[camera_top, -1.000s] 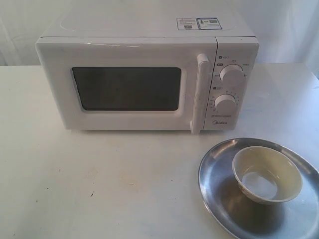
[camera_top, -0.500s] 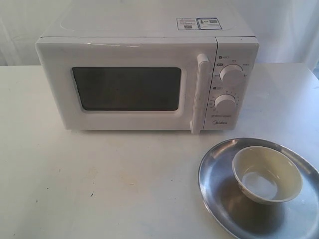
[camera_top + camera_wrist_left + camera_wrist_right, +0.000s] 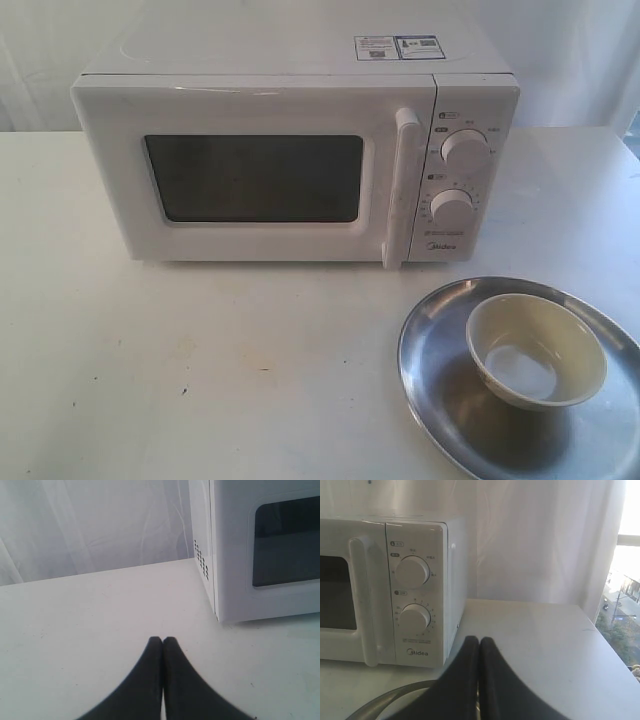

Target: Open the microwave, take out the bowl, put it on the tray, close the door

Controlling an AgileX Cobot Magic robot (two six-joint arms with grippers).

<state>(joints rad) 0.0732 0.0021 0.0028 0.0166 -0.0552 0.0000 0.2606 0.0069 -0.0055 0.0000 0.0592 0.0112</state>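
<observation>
The white microwave [image 3: 295, 150] stands at the back of the table, its door [image 3: 255, 180] shut flush, with the vertical handle [image 3: 402, 185] beside the two knobs. In front of it to the right, the cream bowl [image 3: 535, 350] sits inside the silver tray [image 3: 440, 400]. Neither arm appears in the exterior view. My left gripper [image 3: 162, 641] is shut and empty over bare table, off the microwave's [image 3: 260, 550] left corner. Shut and empty too, my right gripper [image 3: 478, 640] hangs above the tray's rim [image 3: 395, 695], near the knob panel [image 3: 415, 587].
A white curtain [image 3: 560, 50] hangs behind the table. The table's right edge [image 3: 615, 655] runs beside a bright window [image 3: 625, 580].
</observation>
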